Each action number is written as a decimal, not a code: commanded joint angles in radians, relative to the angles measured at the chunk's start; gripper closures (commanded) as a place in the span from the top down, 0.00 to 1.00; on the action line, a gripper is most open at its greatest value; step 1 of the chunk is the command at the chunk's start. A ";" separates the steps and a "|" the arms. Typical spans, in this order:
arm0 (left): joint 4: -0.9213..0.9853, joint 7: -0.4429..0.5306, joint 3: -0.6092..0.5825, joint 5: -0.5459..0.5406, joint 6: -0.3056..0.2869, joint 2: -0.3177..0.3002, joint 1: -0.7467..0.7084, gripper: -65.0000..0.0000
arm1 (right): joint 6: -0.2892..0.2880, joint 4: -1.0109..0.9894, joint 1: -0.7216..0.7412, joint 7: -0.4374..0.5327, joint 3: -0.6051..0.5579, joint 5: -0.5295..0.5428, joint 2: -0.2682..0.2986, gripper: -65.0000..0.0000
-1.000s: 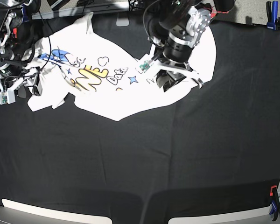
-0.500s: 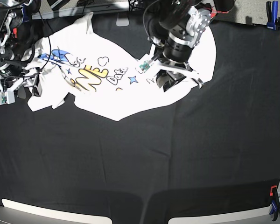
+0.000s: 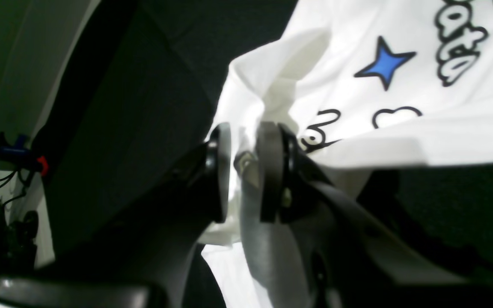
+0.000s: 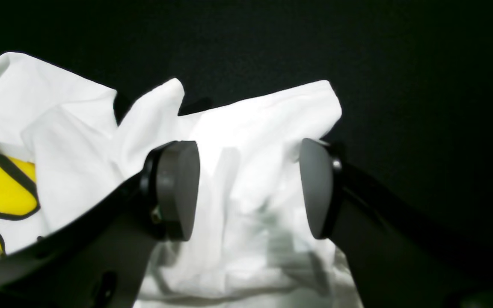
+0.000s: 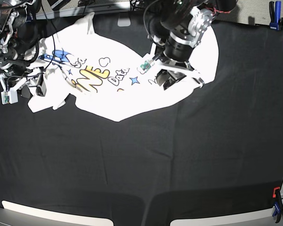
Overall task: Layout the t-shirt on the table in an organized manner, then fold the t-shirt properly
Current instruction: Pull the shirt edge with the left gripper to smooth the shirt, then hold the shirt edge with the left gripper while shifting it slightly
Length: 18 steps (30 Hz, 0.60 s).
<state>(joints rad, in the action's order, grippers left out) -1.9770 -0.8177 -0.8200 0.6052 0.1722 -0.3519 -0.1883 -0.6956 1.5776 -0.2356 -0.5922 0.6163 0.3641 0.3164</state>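
Item: white short-sleeved cotton t-shirt [image 5: 132, 80], printed front up with blue, yellow and black lettering, stars and clouds; lies rumpled and askew at the far side of the large black cloth table [image 5: 146, 165], spanning the gap between the two arms. Condition: not yet laid out; hem edge uneven, one sleeve bunched under the right gripper [image 4: 246, 188], a raised fold beneath the left gripper [image 3: 245, 171]. No fold is made; the layout step appears to be in hand and the whole folding remains. Left gripper: pads drawn close together, clamped on a pinched ridge of white fabric that rises between them, the blue star print just beyond the tips. Right gripper: jaws standing wide apart, straddling a crumpled white sleeve portion that lies between and below the pads, nothing gripped; yellow print shows off to one side of it. Surroundings: red and blue clips [image 5: 276, 208] along the table edges, well apart from both grippers.
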 commanded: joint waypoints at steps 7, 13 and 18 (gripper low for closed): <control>-0.020 0.002 0.000 0.014 0.019 0.003 0.008 0.36 | -0.003 0.016 0.008 0.024 0.004 0.015 0.019 0.55; -0.020 0.003 0.002 0.016 0.019 0.003 0.010 0.36 | -0.003 0.016 0.008 0.024 0.004 0.015 0.019 0.55; -0.020 -0.034 0.003 0.051 0.019 0.002 0.076 0.36 | -0.003 0.016 0.008 0.024 0.004 0.016 0.019 0.55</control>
<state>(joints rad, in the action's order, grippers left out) -1.9770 -0.8719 -0.8192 0.6353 0.1722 -0.3519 -0.1223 -0.6956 1.5776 -0.2356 -0.5922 0.6163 0.3668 0.3168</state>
